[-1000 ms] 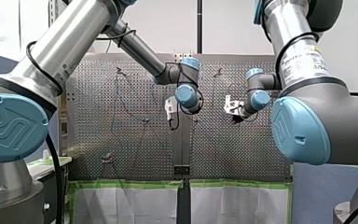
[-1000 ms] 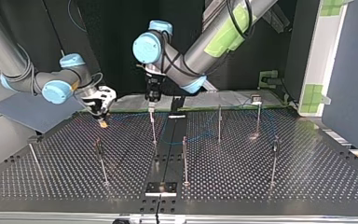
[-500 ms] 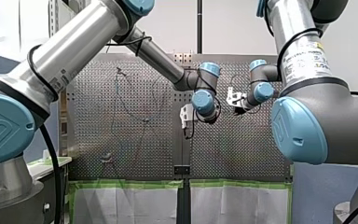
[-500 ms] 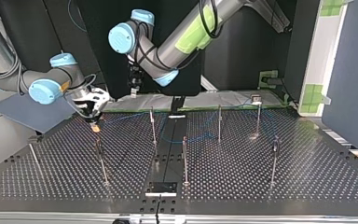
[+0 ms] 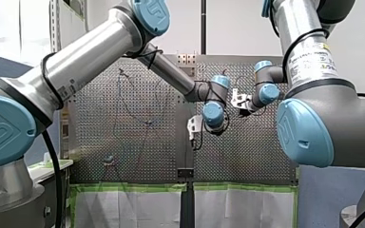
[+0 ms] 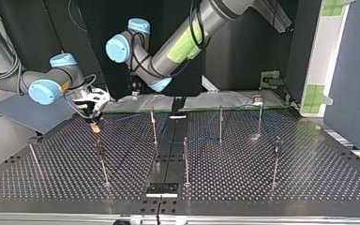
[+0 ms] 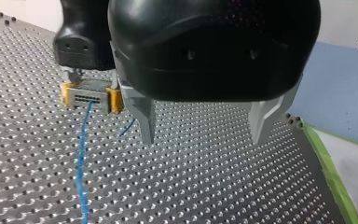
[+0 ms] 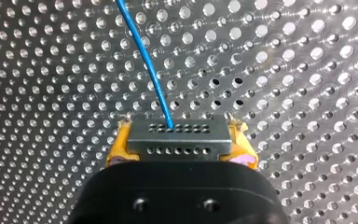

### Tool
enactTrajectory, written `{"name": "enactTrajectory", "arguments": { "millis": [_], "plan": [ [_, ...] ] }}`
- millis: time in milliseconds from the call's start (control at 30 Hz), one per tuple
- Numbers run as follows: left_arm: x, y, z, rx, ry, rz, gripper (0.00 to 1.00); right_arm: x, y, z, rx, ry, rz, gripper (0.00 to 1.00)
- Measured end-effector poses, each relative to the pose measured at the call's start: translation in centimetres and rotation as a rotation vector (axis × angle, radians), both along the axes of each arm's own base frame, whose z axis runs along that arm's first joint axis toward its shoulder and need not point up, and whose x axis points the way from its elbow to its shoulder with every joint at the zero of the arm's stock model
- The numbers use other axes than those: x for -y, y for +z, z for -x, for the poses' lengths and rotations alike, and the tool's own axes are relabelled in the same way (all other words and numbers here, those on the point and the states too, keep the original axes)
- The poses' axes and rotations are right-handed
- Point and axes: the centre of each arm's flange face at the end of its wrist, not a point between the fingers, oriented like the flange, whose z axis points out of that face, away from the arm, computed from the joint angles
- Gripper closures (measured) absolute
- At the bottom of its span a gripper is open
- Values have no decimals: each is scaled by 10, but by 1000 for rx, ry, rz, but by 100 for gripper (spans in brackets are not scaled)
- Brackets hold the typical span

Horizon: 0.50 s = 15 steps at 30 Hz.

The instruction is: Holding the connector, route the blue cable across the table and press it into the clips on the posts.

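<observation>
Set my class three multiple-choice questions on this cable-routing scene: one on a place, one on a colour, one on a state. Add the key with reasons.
1. Where is the connector?
A. lying loose, unheld
B. between my right claw's pads
C. in a person's hand

2. What colour is the cable leaving the connector?
A. red
B. green
C. blue

3. How is my left claw?
A. open and empty
B. shut on the cable
C. shut on the connector

Key: 1 B, the right wrist view shows yellow pads clamping it. 2 C, a blue strand runs from its face. 3 A, its metal fingers stand apart with nothing between.
</observation>
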Motion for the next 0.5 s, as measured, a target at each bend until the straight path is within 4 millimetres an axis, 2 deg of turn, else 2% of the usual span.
{"name": "enactTrajectory", "arguments": {
  "millis": [167,500],
  "plan": [
    [12,1,-6,23,13,20,0,0,0,-1,4,5,0,100],
    [32,36,-15,107,71,120,0,0,0,0,8,5,-1,100]
  ]
}}
